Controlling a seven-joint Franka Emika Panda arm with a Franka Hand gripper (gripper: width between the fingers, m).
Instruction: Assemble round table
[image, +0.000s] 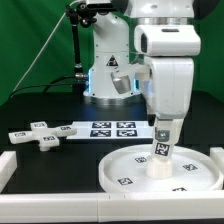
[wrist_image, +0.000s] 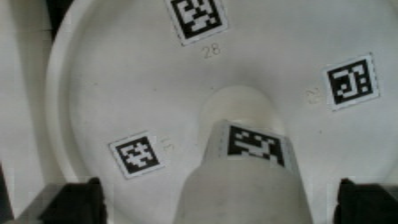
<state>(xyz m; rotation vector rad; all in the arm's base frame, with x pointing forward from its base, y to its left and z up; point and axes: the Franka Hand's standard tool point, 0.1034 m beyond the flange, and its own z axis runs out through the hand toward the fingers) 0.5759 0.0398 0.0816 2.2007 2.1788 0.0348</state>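
The large round disc (image: 125, 172) lies flat at the table's front, rim up, with tags on its face. The short cylinder leg (image: 160, 153) stands upright on its central hub. My gripper (image: 162, 138) hangs straight down over the leg, with its fingers on either side of the leg's top. In the wrist view the leg (wrist_image: 240, 165) rises between the dark fingertips (wrist_image: 79, 200), with a gap on each side, so the gripper (wrist_image: 217, 208) is open. The disc (wrist_image: 125, 90) fills the rest of that view. The cross-shaped foot (image: 35, 133) lies on the exterior view's left.
The marker board (image: 112, 128) lies behind the disc. A white rail (image: 8, 165) runs along the front left and another (image: 216, 152) stands at the right edge. The robot's base (image: 108, 70) is at the back.
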